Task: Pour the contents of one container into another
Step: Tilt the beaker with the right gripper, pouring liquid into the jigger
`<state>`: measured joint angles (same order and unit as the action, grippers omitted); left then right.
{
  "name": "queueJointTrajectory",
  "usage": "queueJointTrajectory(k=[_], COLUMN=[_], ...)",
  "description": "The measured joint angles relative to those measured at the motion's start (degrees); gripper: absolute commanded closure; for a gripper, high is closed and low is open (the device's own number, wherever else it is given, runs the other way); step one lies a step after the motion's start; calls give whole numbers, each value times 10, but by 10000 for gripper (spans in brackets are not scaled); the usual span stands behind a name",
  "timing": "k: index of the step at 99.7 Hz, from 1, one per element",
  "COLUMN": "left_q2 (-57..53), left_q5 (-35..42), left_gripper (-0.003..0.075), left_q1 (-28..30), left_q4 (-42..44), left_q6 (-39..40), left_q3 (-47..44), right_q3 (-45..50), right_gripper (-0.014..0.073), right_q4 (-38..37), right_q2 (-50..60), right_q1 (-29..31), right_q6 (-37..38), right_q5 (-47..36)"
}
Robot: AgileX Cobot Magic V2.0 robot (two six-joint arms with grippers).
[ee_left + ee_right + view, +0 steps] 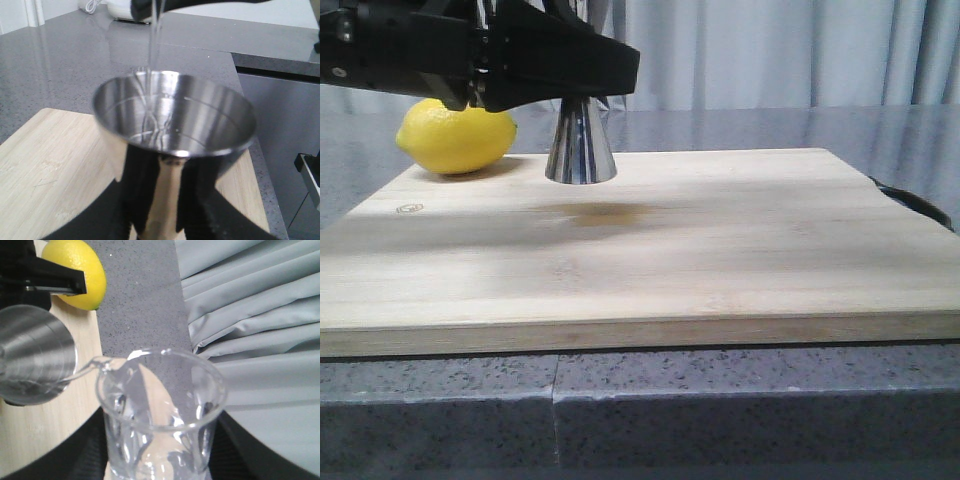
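The steel jigger is held upright above the back left of the wooden board, its upper cup hidden behind my left gripper. In the left wrist view the left gripper is shut on the jigger's narrow waist, below the open top cup. My right gripper is shut on the clear glass beaker. The beaker is tilted with its spout over the jigger. A thin stream of clear liquid falls into the cup. The beaker is out of the front view.
A yellow lemon lies on the board just left of the jigger. The board rests on a grey speckled counter. A black cable lies past the board's right edge. Grey curtains hang behind.
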<state>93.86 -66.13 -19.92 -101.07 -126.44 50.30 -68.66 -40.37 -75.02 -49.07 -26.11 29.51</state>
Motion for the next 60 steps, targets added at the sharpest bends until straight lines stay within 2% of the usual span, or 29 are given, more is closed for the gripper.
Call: queueJointTrajectory(k=[60], left_q2=[0], left_q5=[0], left_gripper=[533], left_q1=[0], left_q4=[0], left_q6=[0], left_q3=[0], right_q3=[0], right_gripper=[334], right_q4=[-55], right_q2=[0], right_q1=[0], right_q6=[-1], right_q5=[-27])
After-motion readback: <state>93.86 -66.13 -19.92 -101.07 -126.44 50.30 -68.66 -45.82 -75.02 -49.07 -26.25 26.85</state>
